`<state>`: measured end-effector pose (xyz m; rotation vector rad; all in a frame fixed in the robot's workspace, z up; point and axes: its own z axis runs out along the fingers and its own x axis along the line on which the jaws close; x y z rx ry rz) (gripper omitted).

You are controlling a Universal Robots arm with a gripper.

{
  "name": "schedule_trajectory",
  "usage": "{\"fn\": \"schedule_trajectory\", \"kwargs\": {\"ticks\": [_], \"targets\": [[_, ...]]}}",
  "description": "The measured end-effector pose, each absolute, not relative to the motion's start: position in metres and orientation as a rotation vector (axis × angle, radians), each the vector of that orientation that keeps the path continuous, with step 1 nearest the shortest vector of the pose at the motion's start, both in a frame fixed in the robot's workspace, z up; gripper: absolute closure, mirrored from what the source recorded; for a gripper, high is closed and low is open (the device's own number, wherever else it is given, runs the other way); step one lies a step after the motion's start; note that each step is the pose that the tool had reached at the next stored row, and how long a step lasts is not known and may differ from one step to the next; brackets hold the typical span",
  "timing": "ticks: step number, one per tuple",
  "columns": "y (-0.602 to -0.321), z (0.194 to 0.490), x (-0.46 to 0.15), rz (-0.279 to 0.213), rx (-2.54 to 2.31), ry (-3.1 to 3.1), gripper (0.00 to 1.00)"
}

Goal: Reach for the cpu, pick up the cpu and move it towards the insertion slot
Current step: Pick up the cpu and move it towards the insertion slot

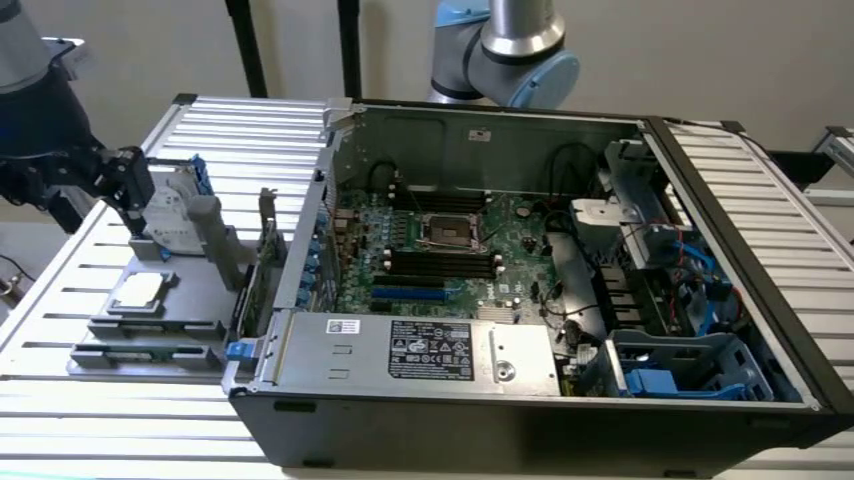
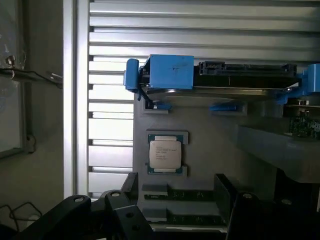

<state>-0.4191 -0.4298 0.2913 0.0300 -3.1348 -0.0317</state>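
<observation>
- gripper (image 1: 131, 205) – black, on the dark wrist of the arm, hangs over the grey fixture plate (image 1: 187, 300), at the plate's end toward the exterior view's left
- in the wrist view the gripper (image 2: 175, 200) has its two black fingers (image 2: 131, 181) spread well apart, with nothing between them and green memory sticks in their holders showing in the gap
- cpu (image 1: 138, 292) lies flat in a shallow square recess of the fixture plate, metal top up and free of the gripper
- wrist view: cpu (image 2: 165, 154) shows a silver lid with printed text and a pale rim; small grey tabs of the plate sit on two opposite sides of it
- hard drive (image 1: 171, 205) in blue brackets stands on edge on the fixture plate, beside the cpu recess; wrist view shows its long top edge
- on the cpu's other side the fixture plate has long, narrow slotted holders (image 2: 192, 196)
- fixture plate rests on a slatted aluminium table (image 1: 80, 400)
- open computer case (image 1: 747, 200) sits just beside the fixture plate, on the exterior view's right
- inside the case is the motherboard (image 1: 514, 285) with an empty cpu socket (image 1: 447, 230) – well apart from the fixture plate
- power supply (image 1: 400, 350) is in the case corner nearest the fixture plate
</observation>
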Motion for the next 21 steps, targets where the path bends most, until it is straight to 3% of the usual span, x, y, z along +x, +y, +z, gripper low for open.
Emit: {"fn": "schedule_trajectory", "kwargs": {"ticks": [21], "targets": [[-0.439, 0.253, -0.424, -0.032, 0.03, -3.135, 0.29]]}}
